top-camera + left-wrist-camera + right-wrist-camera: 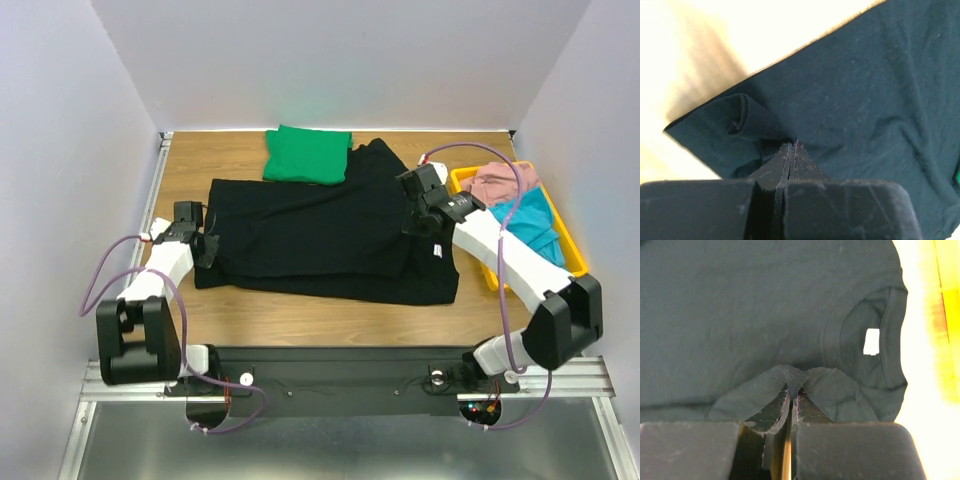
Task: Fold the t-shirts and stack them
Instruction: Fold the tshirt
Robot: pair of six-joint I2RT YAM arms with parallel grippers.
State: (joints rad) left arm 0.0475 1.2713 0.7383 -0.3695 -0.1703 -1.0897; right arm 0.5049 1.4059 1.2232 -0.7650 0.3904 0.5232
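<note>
The large black t-shirt [320,235] lies spread across the middle of the wooden table, partly folded lengthwise. My left gripper [205,240] is shut on a pinched fold of the black shirt [760,127] at its left edge. My right gripper [418,212] is shut on a bunched fold of the black shirt [795,377] at its right end, near the collar and white neck tag [871,341]. The green t-shirt [307,154] sits folded at the back of the table, overlapping the black shirt's far edge. The starburst print is hidden.
A yellow bin [570,240] at the right holds pink and teal cloth. White walls enclose the table on three sides. Bare wood [320,320] shows in front of the black shirt, before the arms' black base rail.
</note>
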